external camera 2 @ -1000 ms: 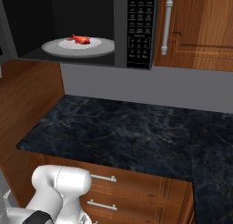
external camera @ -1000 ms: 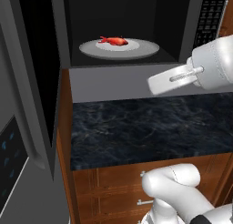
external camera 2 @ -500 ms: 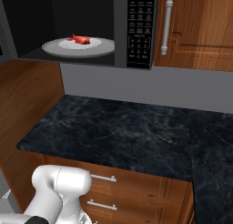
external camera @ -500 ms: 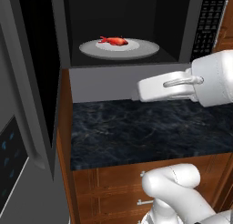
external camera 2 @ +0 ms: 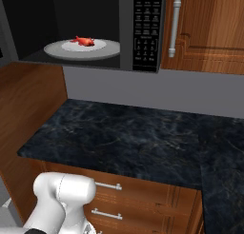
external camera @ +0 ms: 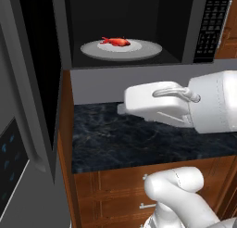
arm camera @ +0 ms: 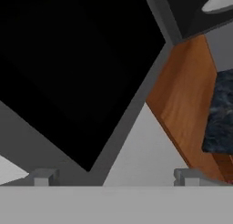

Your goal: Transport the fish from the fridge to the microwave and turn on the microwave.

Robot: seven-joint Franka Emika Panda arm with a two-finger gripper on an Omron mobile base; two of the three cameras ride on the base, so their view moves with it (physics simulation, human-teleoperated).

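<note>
Where it lies, fish point(external camera: 117, 41) shows bright red-orange.

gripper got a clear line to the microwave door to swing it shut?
Probably yes. The microwave door stands wide open at the left, and the hand view faces its dark panel with nothing between. The gripper is open and empty; the fish lies on the turntable.

The turntable point(external camera: 139, 50) carries the fish point(external camera: 115, 41), seemingly off-centre.

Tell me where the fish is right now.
The fish lies on the round turntable inside the open microwave, left of its keypad, above the dark counter.
</note>
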